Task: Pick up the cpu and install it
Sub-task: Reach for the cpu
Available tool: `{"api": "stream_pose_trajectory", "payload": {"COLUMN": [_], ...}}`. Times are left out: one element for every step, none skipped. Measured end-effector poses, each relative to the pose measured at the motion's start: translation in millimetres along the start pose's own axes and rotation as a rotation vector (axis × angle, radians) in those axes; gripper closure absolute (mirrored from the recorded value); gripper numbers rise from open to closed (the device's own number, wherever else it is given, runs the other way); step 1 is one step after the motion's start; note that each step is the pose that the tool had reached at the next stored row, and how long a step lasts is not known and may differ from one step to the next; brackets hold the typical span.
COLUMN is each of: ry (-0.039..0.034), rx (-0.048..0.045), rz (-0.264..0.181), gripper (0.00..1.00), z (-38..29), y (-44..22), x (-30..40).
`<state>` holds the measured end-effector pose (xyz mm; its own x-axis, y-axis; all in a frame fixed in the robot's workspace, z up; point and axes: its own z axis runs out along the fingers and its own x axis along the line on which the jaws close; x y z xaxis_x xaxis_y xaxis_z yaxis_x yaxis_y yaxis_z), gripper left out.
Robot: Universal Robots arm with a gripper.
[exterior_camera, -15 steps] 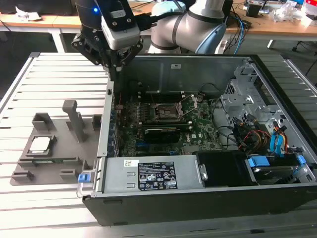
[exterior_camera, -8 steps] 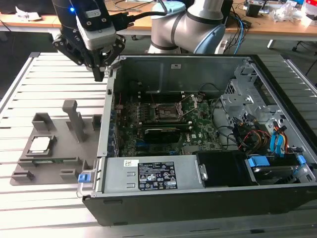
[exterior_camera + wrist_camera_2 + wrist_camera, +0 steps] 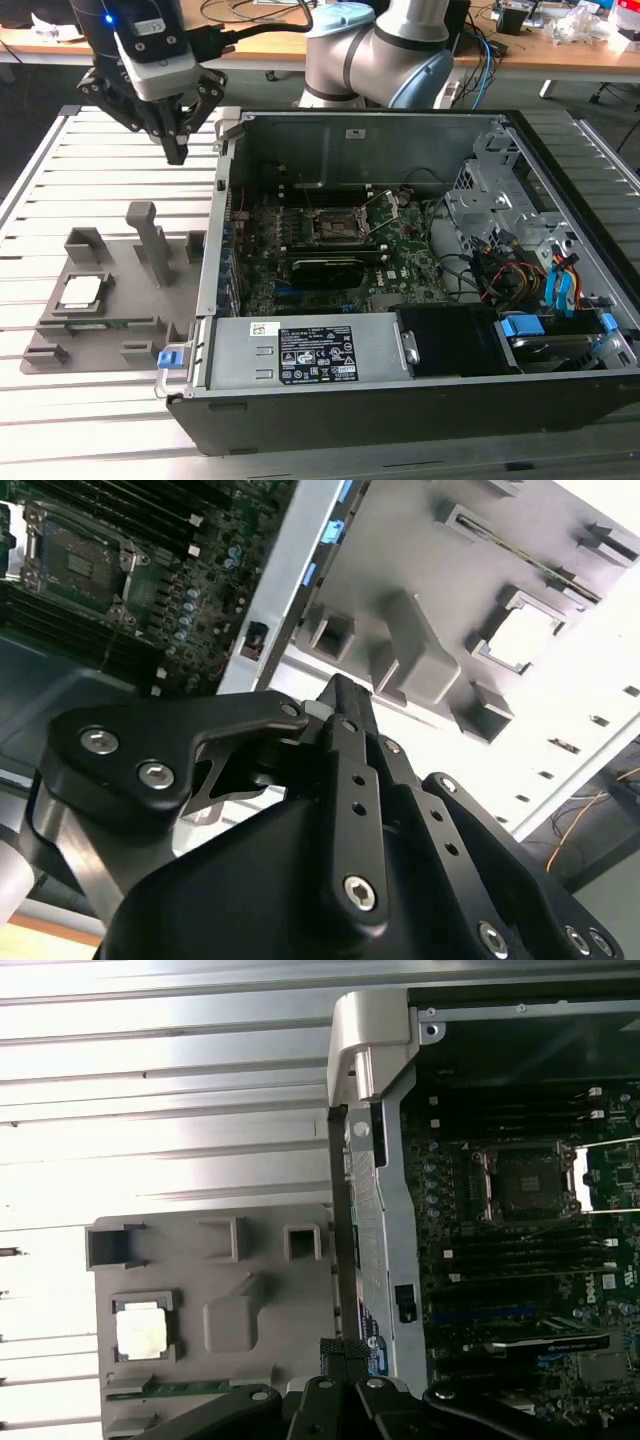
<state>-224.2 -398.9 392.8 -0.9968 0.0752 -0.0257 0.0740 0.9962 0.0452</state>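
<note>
1. Setting: a slatted metal table (image 3: 50, 180) with a cluttered wooden desk (image 3: 260, 45) and trailing cables behind it.
2. Computer case (image 3: 400, 410): it lies on the table with its side open, taking up the middle and the exterior view's right.
3. Motherboard (image 3: 400, 250): green, on the floor of the case. A square black socket (image 3: 335, 225) sits near its middle and also shows in the first wrist view (image 3: 525, 1182).
4. Fixture tray (image 3: 120, 300): grey plastic, flat on the table just beside the case on the exterior view's left. It carries several raised blocks and one tall upright post (image 3: 150, 240).
5. Cpu (image 3: 82, 292): it rests in a square recess of the tray, at the end farthest from the case, with its pale silver top facing up. It shows in both wrist views (image 3: 140, 1330) (image 3: 520, 635).
6. Green circuit strip (image 3: 105, 322): it lies in a slot of the tray just beside the cpu.
7. Arm (image 3: 370, 45): grey and pale blue joints stand behind the case.
8. Gripper (image 3: 177, 150): black, pointing down, fingers drawn together with nothing between them. It hangs over the table near the case's far corner on the exterior view's left, beyond the tray and well apart from the cpu. The second wrist view shows its tips (image 3: 342, 692) over the tray's blocks.
</note>
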Motion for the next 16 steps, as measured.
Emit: {"api": "stream_pose_trajectory", "payload": {"ry": [0.0, -0.0001, 0.0, 0.0, -0.0001, -0.0001, -0.0001, -0.0001, -0.0002, -0.0001, -0.0002, -0.0002, -0.0002, -0.0002, -0.0002, -0.0002], "rx": [0.0, 0.0, 0.0, 0.0, 0.0, 0.0, 0.0001, 0.0, 0.0, 0.0, 0.0, 0.0002, 0.0004, 0.0005, 0.0006, 0.0006], "rz": [0.0, 0.0, 0.0, 0.0, 0.0, 0.0, 0.0, 0.0, 0.0, 0.0, 0.0, 0.0, 0.0, 0.0, 0.0, 0.0], "gripper": [0.89, 0.89, 0.89, 0.89, 0.89, 0.89, 0.89, 0.89, 0.89, 0.89, 0.89, 0.89, 0.89, 0.89, 0.89, 0.89], "z": [0.0, -0.1, -0.1, -0.2, -0.3, -0.4, -0.5, -0.7, -0.7, -0.8, -0.9, -0.9, -1.0, -1.1, -1.1, -1.2], "y": [-0.2, -0.3, -0.5, -0.8, -1.0, -1.4, -1.7, -2.1, -2.3, -2.5, -3.0, -3.2, -3.6, -3.9, -4.2, -4.4], "x": [2.9, 4.9, 6.7, 11.0, 13.8, 19.2, 22.8, 28.6, 31.4, 34.6, 40.3, 44.0, 48.8, 53.9, 57.2, 60.2]}}
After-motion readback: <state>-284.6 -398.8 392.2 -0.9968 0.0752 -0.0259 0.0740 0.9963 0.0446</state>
